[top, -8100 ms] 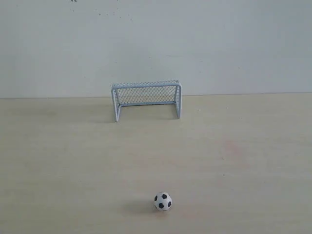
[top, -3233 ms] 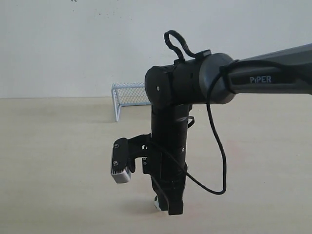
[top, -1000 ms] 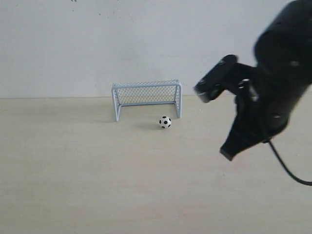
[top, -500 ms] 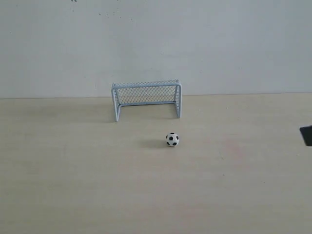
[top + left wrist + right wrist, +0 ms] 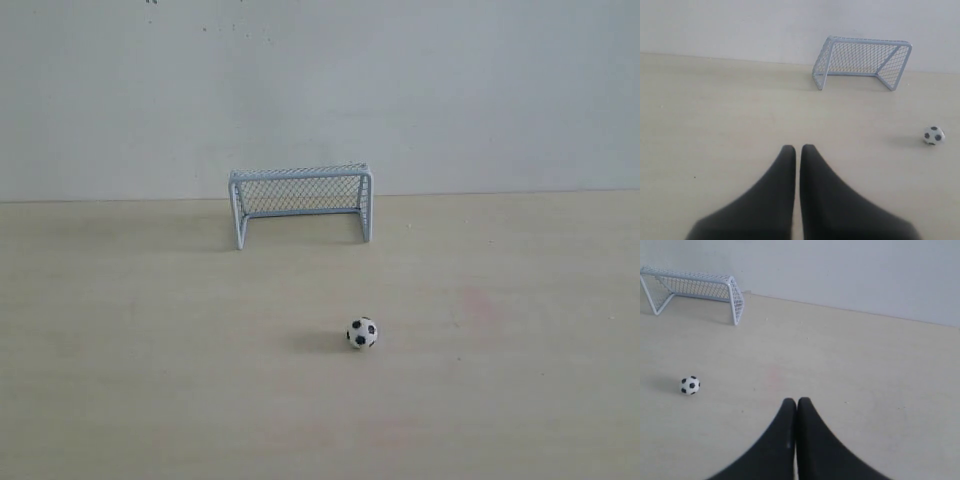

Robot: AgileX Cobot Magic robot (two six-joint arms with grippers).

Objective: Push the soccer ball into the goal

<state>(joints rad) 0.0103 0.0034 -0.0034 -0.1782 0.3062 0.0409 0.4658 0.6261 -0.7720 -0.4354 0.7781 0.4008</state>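
Note:
The soccer ball (image 5: 362,333) lies on the pale wooden table, well in front of the goal (image 5: 300,203) and slightly right of its mouth. The goal stands by the back wall with nothing inside it. Neither arm shows in the exterior view. In the left wrist view my left gripper (image 5: 797,148) is shut and holds nothing, with the ball (image 5: 933,135) far off to one side and the goal (image 5: 862,61) ahead. In the right wrist view my right gripper (image 5: 796,401) is shut and holds nothing, with the ball (image 5: 690,385) and the goal (image 5: 695,287) away to its side.
The table (image 5: 150,350) runs back to a plain grey-white wall (image 5: 480,90). A faint pinkish stain (image 5: 482,303) marks the wood to the right of the ball. Nothing else stands on the surface.
The ball has rolled back from the goal mouth toward the front of the table. The right arm, in view a second ago, has left the exterior view to the right.

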